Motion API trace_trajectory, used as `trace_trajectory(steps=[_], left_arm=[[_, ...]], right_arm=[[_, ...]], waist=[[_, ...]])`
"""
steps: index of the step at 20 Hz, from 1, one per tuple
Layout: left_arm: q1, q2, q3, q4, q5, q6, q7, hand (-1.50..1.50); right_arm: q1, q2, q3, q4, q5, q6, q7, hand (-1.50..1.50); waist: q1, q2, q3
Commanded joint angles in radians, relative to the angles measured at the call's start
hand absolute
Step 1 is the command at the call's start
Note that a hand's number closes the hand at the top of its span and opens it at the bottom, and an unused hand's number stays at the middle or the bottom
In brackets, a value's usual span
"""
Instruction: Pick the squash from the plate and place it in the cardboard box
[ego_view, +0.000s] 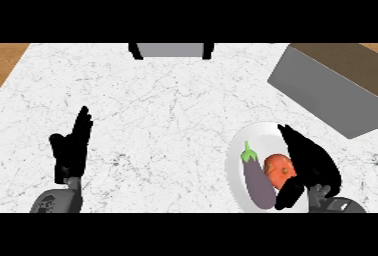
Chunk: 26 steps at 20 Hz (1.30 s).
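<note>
Grasp step: the right hand (310, 160) is curling around the orange squash (278, 169) on the white plate (240, 150) (eggplant (257, 182) alongside). Next move calls for lifting toward the cardboard box (325, 95). Left hand (71, 145) is resting open.

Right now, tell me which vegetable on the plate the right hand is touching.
The orange squash: the right hand's fingers curl around it, while the purple eggplant lies untouched beside it on the white plate.
</note>
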Motion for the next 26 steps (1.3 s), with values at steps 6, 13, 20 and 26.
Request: trace_trajectory(steps=[6,13,20,26], left_arm=[[0.031,0.011,0.006,-0.070,-0.006,-0.017,0.059,0.00],[0.018,-0.002,0.006,-0.073,-0.024,-0.021,0.072,0.00],[0.012,-0.008,0.004,-0.070,-0.021,-0.031,0.056,0.00],[-0.001,-0.014,0.027,-0.014,-0.009,-0.043,0.041,0.00]], right_arm=[[0.044,-0.020,0.034,0.138,0.098,-0.188,-0.267,1.50],[-0.040,0.015,-0.008,0.190,0.167,-0.227,-0.294,1.50],[-0.251,0.235,0.202,0.294,0.202,-0.231,0.185,1.50],[-0.376,0.238,0.230,0.263,0.207,-0.190,0.246,1.50]], waist=[[0.004,0.002,0.001],[0.002,0.002,0.000],[0.024,0.004,0.000],[0.006,0.002,0.000]])
